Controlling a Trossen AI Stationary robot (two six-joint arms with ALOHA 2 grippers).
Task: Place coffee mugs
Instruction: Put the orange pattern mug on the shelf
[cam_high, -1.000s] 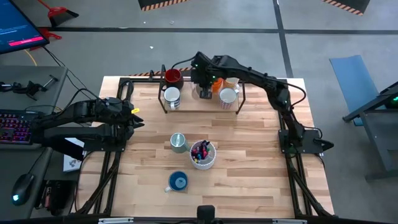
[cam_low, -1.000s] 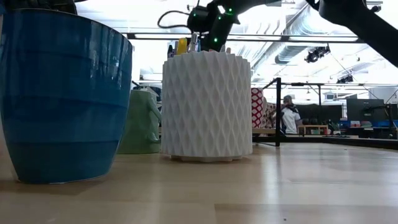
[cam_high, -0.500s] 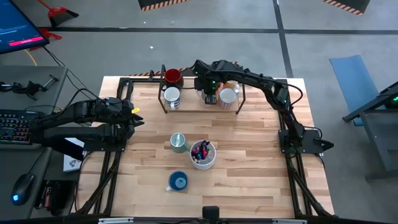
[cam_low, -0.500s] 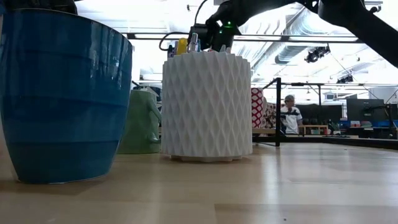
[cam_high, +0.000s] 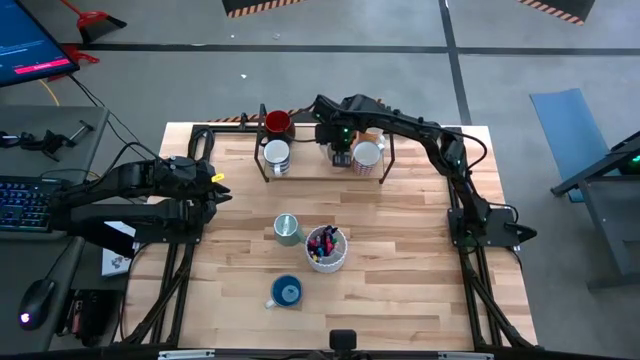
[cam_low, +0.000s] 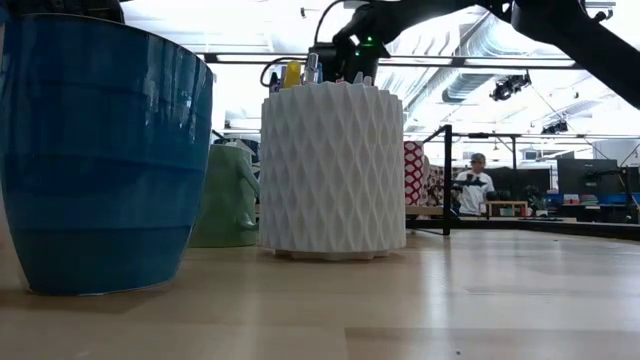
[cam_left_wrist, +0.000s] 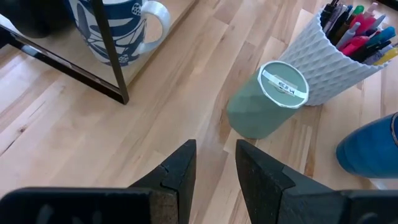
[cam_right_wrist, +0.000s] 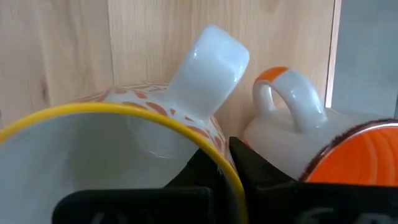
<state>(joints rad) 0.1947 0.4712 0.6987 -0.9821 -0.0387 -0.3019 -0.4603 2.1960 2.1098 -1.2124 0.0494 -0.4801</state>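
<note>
A black-framed rack (cam_high: 262, 172) with a wooden shelf stands at the table's far side. On it are a dark red mug (cam_high: 278, 122), a white patterned mug (cam_high: 276, 155), a white mug (cam_high: 366, 155) and an orange mug (cam_right_wrist: 354, 155). Between them my right gripper (cam_high: 338, 150) is shut on a yellow-rimmed mug (cam_right_wrist: 93, 149) with a white handle (cam_right_wrist: 211, 56). A green mug (cam_high: 287, 229) and a blue mug (cam_high: 286, 292) stand mid-table. My left gripper (cam_left_wrist: 214, 165) waits open near the table's left edge, touching nothing. My right gripper pinches the yellow-rimmed mug's wall at the rim (cam_right_wrist: 231, 177), close beside the handle, one finger inside the mug and one outside. The fingers come from above, pointing steeply down. The mug hangs mouth up over the rack's shelf; whether its base rests there is hidden.
A white ribbed pen cup (cam_high: 325, 248) full of pens stands to the right of the green and blue mugs. The orange mug's handle (cam_right_wrist: 286, 93) is close beside the held mug. Bare wood lies toward the table's right and near edges.
My right gripper has sunk with the yellow-rimmed mug toward the rack's shelf, coming a little toward the near edge and tipping more steeply down. It has stayed shut on the mug, and over the last half second it has hardly moved.
</note>
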